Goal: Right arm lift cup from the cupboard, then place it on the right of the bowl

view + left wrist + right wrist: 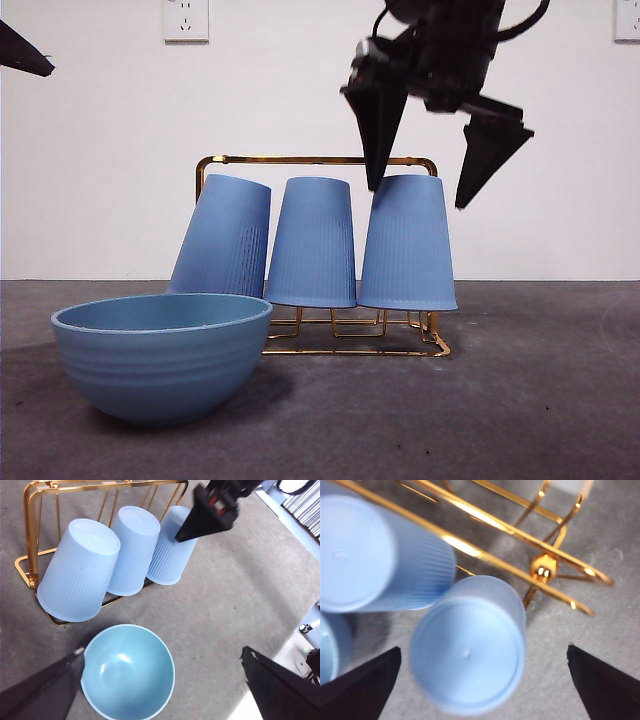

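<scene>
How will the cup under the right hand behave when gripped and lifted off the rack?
The cup looks like rigid plastic, probably light. Its taper narrows toward the top, so the open right hand could slide upward off it; the fine ribs may add grip. Upended on the rack, it should lift straight off, maybe nudging the middle cup.

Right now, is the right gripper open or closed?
Open: the right gripper hovers above the cup, jaws spread wide on either side.

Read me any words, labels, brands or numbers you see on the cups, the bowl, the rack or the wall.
None can be read. The three cups, the bowl and the gold rack are plain. The wall sockets show only plug holes, no text.
</scene>
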`<state>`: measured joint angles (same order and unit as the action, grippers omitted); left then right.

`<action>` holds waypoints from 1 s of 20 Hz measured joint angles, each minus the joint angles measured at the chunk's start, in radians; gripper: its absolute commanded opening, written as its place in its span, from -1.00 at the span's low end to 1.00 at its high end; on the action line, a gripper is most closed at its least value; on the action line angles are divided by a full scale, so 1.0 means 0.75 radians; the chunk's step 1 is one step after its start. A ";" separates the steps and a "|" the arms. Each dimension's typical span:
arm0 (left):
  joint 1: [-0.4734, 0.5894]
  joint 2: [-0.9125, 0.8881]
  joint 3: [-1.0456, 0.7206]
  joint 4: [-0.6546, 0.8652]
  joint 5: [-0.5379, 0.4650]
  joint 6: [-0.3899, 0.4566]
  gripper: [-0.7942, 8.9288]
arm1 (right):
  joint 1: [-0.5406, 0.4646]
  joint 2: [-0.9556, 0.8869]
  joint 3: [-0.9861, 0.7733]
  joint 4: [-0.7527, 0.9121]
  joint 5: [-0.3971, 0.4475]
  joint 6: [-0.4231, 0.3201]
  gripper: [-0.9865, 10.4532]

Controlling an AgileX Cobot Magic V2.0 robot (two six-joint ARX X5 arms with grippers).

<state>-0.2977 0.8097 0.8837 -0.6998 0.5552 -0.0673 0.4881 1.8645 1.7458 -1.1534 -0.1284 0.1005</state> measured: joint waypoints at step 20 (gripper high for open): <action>0.000 0.000 0.000 -0.001 0.000 -0.001 0.19 | 0.028 0.008 0.090 -0.037 0.050 0.000 -0.44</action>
<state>-0.2977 0.8097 0.8837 -0.7002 0.5552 -0.0677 0.5091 1.8706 1.8130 -1.1812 -0.0906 0.1005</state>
